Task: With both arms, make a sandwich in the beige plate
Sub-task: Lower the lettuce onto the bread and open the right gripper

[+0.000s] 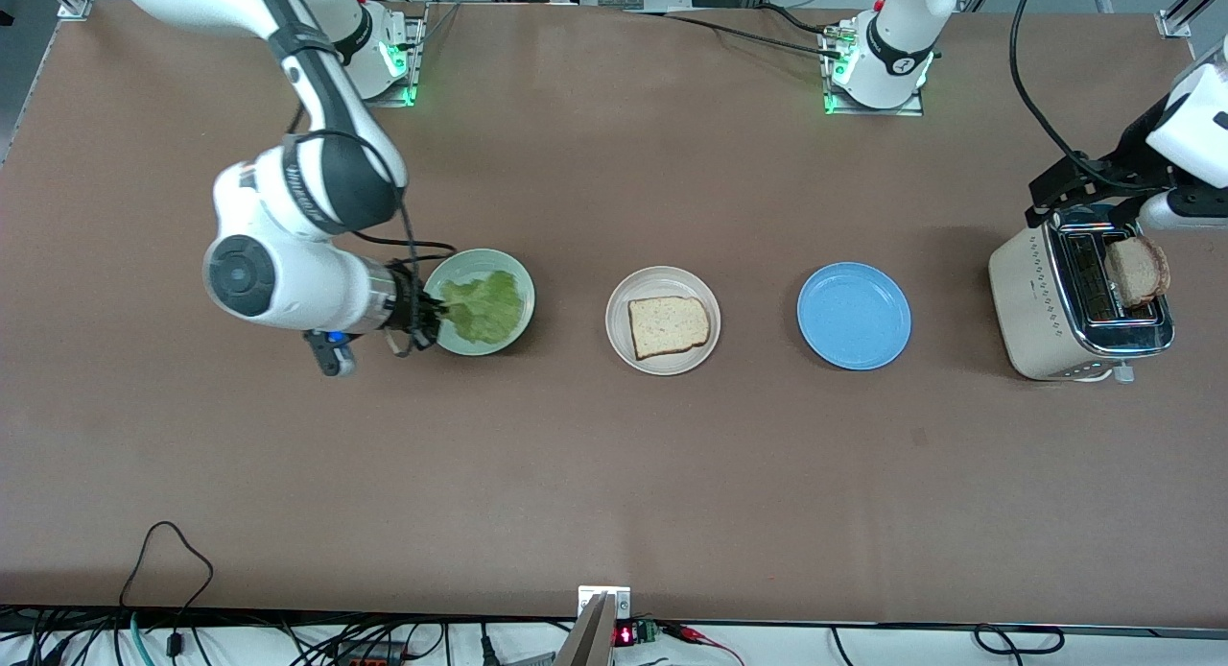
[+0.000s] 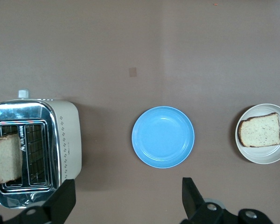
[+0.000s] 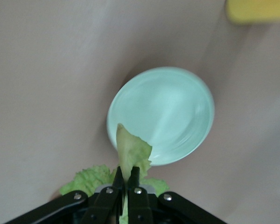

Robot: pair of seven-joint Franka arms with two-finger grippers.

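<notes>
— I'm reading the table end to end. What sits at the right arm's end?

— The mint plate (image 1: 479, 301), with the right gripper (image 1: 434, 319) over its rim, pinching the lettuce leaf (image 1: 484, 307) above it.

— And the middle?

— I see the beige plate (image 1: 663, 321) there, with one bread slice (image 1: 669, 326) lying in it. Beside it, toward the left arm's end, is the blue plate (image 1: 854, 316).

— Past that?

— The toaster (image 1: 1078, 301), nearest the left arm's end, with a second slice (image 1: 1137, 271) standing in one slot. The left gripper (image 2: 126, 203) hangs spread over the table near the toaster and blue plate.
</notes>
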